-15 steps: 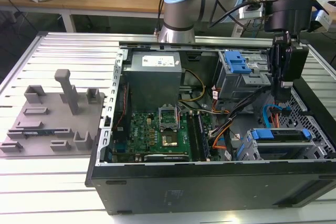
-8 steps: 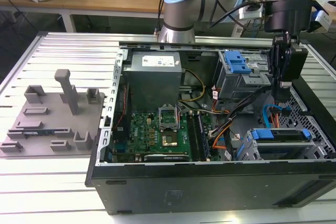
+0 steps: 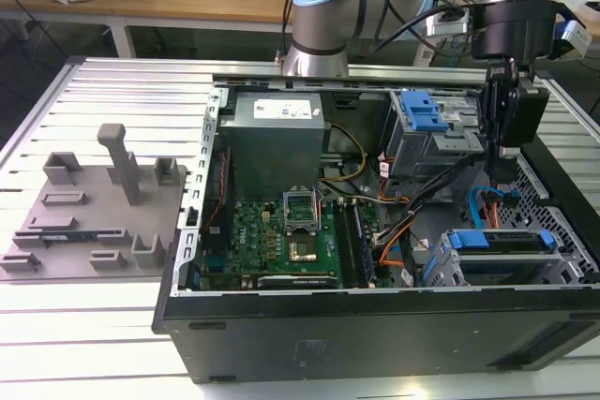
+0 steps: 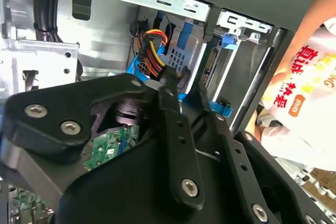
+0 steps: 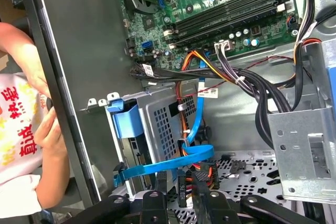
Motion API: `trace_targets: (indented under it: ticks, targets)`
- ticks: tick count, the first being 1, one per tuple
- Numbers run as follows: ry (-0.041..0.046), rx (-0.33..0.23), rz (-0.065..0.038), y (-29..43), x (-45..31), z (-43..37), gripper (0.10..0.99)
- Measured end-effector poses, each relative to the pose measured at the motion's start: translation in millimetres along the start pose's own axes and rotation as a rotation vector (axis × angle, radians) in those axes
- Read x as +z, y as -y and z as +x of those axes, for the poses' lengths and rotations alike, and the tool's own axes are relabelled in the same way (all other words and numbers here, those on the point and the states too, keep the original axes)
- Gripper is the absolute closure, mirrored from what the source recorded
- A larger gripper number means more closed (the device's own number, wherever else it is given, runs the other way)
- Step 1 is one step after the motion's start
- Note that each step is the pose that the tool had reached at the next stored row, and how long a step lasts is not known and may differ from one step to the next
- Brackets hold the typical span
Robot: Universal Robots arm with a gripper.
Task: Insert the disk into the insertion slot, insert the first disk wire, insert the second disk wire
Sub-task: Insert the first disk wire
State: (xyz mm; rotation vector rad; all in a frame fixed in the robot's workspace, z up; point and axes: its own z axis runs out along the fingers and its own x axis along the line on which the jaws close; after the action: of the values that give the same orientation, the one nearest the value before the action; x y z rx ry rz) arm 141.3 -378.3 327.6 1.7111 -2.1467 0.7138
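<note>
Pinching the disk wire plug (image 5: 182, 195) — end effector (image 5: 179, 182) largely cut off, plug half-hidden.

Desk (image 3: 112, 77): ribbed aluminium slats.
On it: open computer case (image 3: 375, 334), middle; grey fixture plate (image 3: 56, 259), the exterior view's left.

In the exterior view, the fixture plate (image 3: 94, 222) lies at nine o'clock of the computer case (image 3: 375, 334). Inside, the motherboard (image 3: 281, 231) sits at seven o'clock. The disk (image 3: 497, 241) is in the insertion slot (image 3: 439, 271) at four. The gripper (image 3: 500, 168) hangs above at two, clamping the disk wire (image 5: 182, 196).
</note>
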Motion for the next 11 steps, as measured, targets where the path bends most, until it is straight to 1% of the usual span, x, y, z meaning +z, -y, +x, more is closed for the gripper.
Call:
trace_targets:
  ticks: [1,7,8,11]
  targets:
    - [0.0,0.0,0.0,-0.1,0.3,-0.2,0.91]
    - [0.0004,0.001,0.001,-0.2,0.7,-0.4,0.922]
    - [0.0027,0.0,-0.001,0.9,1.1,-0.6,0.922]
    - [-0.0001,-0.018,-0.021,10.0,1.6,-2.7,0.922]
